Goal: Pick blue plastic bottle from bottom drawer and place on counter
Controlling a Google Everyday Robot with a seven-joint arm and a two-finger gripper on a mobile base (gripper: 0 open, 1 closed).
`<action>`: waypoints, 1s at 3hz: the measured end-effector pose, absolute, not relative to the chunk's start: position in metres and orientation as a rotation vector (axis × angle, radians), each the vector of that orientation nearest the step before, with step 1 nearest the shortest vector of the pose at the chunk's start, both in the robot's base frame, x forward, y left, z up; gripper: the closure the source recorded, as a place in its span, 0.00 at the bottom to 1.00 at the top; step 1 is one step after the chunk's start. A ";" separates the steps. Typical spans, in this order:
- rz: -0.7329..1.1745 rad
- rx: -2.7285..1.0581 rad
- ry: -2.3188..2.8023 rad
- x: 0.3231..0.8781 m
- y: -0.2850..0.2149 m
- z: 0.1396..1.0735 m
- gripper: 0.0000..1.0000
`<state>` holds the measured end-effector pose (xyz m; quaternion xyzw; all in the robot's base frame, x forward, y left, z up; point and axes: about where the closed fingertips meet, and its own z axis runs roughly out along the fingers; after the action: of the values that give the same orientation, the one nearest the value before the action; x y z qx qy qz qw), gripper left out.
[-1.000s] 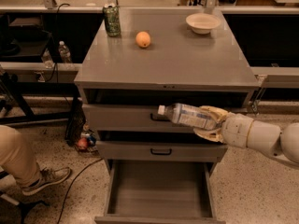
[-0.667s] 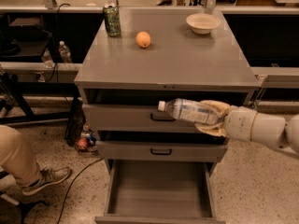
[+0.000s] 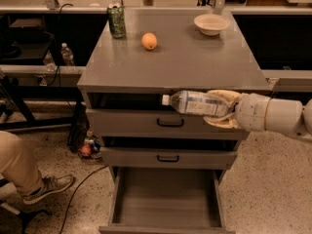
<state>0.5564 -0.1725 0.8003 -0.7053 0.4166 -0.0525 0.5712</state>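
Note:
The blue plastic bottle, clear with a white cap and pale label, lies sideways in the air in front of the cabinet's top drawer, cap pointing left. My gripper comes in from the right and is shut on the bottle's base end. The bottle hangs just below the front edge of the counter. Far below, the bottom drawer stands pulled out, its bare grey floor showing.
On the counter stand a green can, an orange and a white bowl. Two shut drawers with black handles sit above the open one. A person's leg and shoe are at the lower left.
The gripper has lifted the bottle a little higher, from the level of the top drawer's handle toward the counter's front edge.

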 end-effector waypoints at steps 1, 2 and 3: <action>-0.114 -1.716 0.970 0.576 -0.161 0.824 1.00; -0.104 -1.777 0.964 0.593 -0.149 0.842 1.00; -0.089 -1.850 0.972 0.610 -0.141 0.863 1.00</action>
<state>0.6098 -0.1409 0.8628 -0.7653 0.4020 -0.0368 0.5013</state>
